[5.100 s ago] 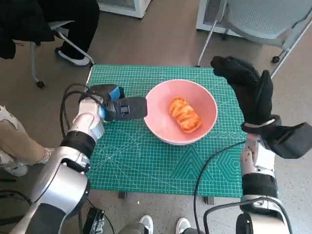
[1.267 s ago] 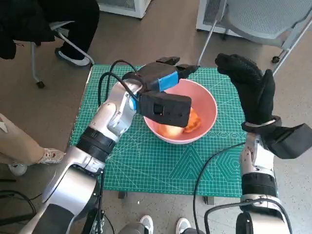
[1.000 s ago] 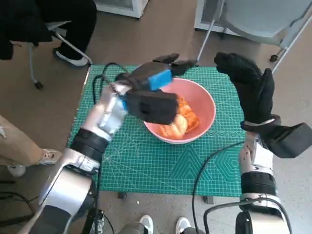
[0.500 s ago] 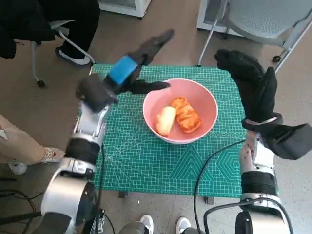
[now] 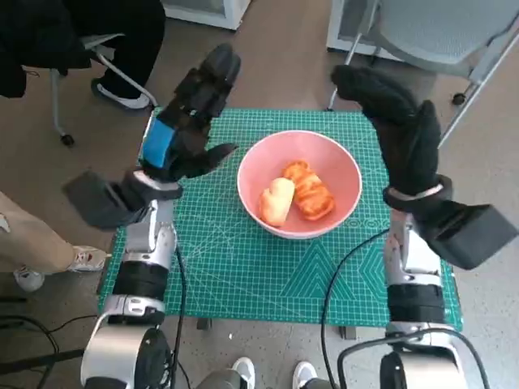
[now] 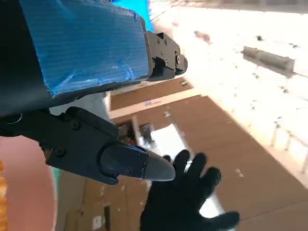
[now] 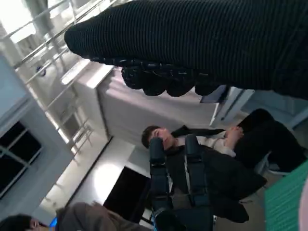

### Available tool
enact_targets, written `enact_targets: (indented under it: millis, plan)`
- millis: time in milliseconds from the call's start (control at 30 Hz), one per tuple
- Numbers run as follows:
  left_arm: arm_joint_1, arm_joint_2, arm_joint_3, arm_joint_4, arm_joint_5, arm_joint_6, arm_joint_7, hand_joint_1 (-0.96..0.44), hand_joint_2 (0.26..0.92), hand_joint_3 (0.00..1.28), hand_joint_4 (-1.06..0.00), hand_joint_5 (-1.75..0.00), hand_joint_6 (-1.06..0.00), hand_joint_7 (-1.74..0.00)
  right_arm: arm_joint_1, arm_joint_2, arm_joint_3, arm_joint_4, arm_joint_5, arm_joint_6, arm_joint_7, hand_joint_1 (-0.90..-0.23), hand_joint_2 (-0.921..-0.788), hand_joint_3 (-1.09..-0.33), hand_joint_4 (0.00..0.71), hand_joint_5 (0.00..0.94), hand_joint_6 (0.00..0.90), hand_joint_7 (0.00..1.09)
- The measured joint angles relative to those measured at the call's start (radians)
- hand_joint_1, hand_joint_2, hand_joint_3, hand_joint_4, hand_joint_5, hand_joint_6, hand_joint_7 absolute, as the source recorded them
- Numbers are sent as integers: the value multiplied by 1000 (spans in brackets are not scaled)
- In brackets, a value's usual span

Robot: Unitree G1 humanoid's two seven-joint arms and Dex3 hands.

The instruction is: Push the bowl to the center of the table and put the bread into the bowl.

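brown floor (image 5: 268, 57), grey chair (image 5: 438, 32)

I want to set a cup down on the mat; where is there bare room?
Bare green mat lies between the pink bowl and the table's near edge. The strip beside the left hand is narrower. The bowl holds two bread pieces.

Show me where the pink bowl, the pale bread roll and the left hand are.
pink bowl (image 5: 340, 166), head view, bare inner wall.
pale bread roll (image 5: 276, 200), head view, its middle.
left hand (image 5: 185, 128), head view, middle of the hand.
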Motion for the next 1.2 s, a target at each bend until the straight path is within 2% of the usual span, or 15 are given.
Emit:
enact_targets:
  millis: [133,233,500,1200]
  plan:
    - [21,1,10,-42,-11,-7,-3,-722,921,222,-35,0,-199,-12,-6,-1,7,5,-24,-25,-7,-719,-921,-743,189,8,37,493]
    - [32,0,12,-67,-19,-7,-9,-723,921,222,-34,0,-198,-12,-15,-2,9,15,-27,-42,-7,-726,-921,-742,190,8,40,489]
    - [38,-4,13,-86,-44,-5,-31,-715,921,216,-34,-1,-203,-13,-34,-7,15,42,-29,-71,-7,-733,-921,-741,194,8,49,477]
    - [3,-7,13,-20,-43,-18,-59,-700,921,213,-48,-5,-213,-15,-40,-24,33,31,-27,-76,-7,-715,-921,-735,200,7,66,450]
